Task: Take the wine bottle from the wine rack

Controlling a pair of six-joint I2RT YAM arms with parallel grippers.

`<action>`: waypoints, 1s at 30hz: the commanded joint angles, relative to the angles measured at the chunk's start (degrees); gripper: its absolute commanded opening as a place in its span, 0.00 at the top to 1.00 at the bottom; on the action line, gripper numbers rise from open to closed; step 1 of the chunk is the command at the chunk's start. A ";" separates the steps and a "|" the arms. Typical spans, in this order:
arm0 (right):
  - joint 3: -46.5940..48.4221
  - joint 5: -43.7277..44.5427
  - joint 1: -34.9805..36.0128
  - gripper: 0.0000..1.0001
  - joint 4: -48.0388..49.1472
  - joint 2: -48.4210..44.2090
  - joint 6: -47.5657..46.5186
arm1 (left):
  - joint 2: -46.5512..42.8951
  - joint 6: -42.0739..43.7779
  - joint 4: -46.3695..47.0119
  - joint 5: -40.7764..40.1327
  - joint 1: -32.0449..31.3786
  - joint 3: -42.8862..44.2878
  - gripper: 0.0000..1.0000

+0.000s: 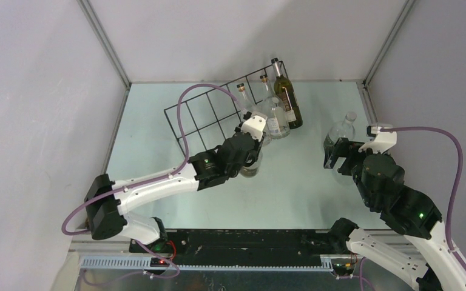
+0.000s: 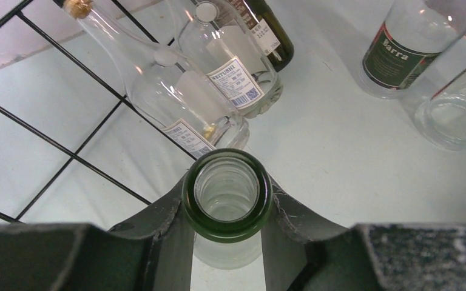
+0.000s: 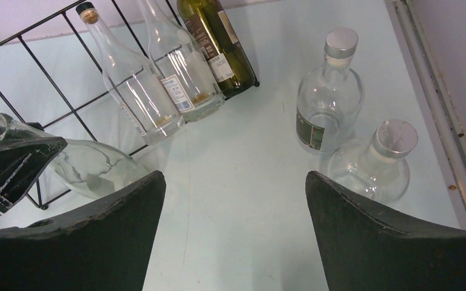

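Note:
The black wire wine rack stands tilted at the back middle, with a dark green wine bottle and two clear bottles leaning in its right end. It also shows in the left wrist view and the right wrist view. My left gripper is shut on the green-rimmed neck of a clear wine bottle, held tilted at the rack's near right corner. I cannot tell whether it touches the wire. My right gripper is open and empty above the bare table.
Two clear stoppered bottles stand on the table by my right gripper, one with a dark label and a squat one. The right wall rail runs close behind them. Grey walls enclose the table.

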 commanded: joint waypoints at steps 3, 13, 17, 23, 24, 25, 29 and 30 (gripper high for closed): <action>0.05 1.10 0.28 0.11 0.55 -0.45 0.35 | -3.07 -5.52 -1.79 7.51 -0.35 2.74 1.00; 0.05 0.93 0.25 0.11 0.89 -0.43 -0.36 | -4.07 -8.01 -3.23 11.60 -0.52 0.69 1.00; 0.05 1.04 0.26 0.11 0.72 -0.12 -0.49 | -3.64 -7.74 -3.78 11.45 -0.52 0.60 0.88; -0.95 1.05 0.25 0.10 1.07 -0.95 -0.90 | -3.23 -7.90 -3.69 11.40 -0.52 0.27 0.64; -1.21 0.99 0.25 0.10 1.19 -1.12 -1.01 | -3.18 -7.86 -3.71 11.32 -0.52 0.29 0.60; -1.28 0.93 0.24 0.10 1.33 -1.42 -1.22 | -3.18 -7.76 -3.79 11.23 -0.52 0.35 0.58; -1.46 0.95 0.28 0.10 1.53 -1.56 -1.67 | -2.88 -7.44 -4.03 10.77 -0.52 0.68 0.51; -1.47 1.03 0.26 0.10 1.61 -1.55 -1.78 | -2.72 -7.41 -4.22 10.65 -0.52 0.76 0.48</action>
